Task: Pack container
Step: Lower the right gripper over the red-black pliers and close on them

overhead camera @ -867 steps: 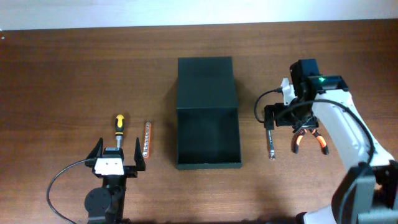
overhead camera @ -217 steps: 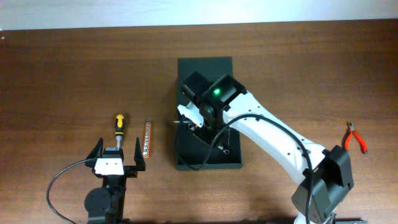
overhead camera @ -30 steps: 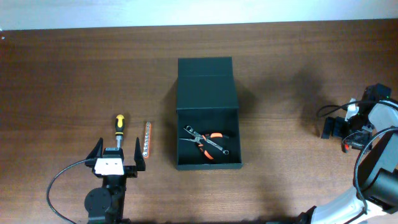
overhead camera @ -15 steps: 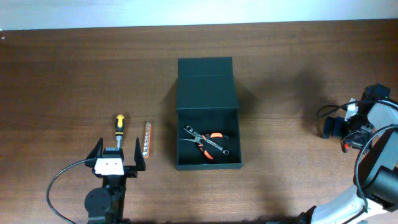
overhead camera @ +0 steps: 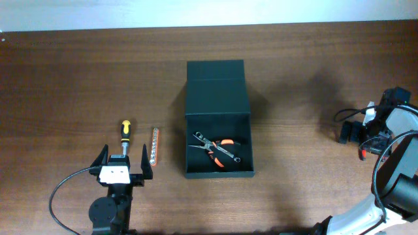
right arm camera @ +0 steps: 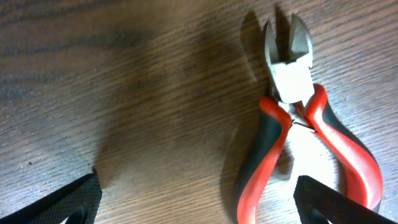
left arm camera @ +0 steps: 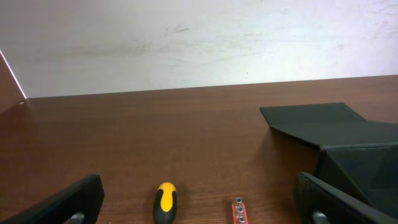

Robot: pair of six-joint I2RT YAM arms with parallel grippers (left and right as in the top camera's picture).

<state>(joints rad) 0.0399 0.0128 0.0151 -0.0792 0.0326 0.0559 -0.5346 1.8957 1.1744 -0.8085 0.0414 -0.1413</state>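
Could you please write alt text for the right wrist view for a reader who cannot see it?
Red-and-black side cutters lie flat on the brown wooden table, blades pointing up the picture and handles running toward the lower right. The right gripper hovers over them with its jaws wide apart, dark tips showing in the two bottom corners.

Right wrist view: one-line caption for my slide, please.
Open right gripper poised over the red-handled cutters, which lie flat on the wooden table, not yet grasped.
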